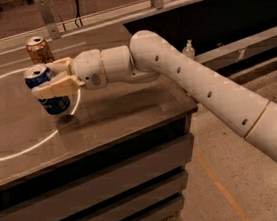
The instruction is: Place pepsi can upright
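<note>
Tabletop interior, away from edges: jaws grip slightly tilted pepsi can.

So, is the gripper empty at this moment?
No, the gripper, above the table, is shut on the tilted pepsi can.

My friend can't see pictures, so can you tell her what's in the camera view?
A white robot arm reaches left across a dark table, its gripper shut on a blue pepsi can, held tipped a little, low over the tabletop. A tan can stands upright behind it near the table's far edge.
</note>
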{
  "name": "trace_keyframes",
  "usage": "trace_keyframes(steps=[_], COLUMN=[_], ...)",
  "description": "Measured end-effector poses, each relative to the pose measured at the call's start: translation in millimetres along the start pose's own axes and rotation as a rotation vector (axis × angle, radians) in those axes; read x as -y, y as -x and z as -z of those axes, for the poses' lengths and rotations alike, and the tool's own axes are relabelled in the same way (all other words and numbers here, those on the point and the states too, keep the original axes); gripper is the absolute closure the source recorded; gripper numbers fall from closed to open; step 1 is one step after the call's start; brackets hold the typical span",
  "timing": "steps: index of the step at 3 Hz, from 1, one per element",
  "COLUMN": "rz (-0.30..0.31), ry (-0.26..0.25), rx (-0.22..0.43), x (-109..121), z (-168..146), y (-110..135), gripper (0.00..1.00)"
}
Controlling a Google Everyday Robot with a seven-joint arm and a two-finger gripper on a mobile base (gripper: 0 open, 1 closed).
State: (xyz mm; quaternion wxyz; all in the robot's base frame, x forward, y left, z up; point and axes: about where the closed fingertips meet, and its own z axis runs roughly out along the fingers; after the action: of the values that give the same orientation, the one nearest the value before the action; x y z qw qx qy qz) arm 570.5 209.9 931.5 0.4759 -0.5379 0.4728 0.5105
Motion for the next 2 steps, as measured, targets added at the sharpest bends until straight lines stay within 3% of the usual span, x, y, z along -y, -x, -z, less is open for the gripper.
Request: trace_keyframes(steps=[1,2], rz=[0.003,-0.002], ry=[-0.005,-0.016], rx=[0.026,0.037], x=[2.3,1.2], z=[-2.2,-1.6], y=[-6.2,-12.5], gripper=[1.00,0.85])
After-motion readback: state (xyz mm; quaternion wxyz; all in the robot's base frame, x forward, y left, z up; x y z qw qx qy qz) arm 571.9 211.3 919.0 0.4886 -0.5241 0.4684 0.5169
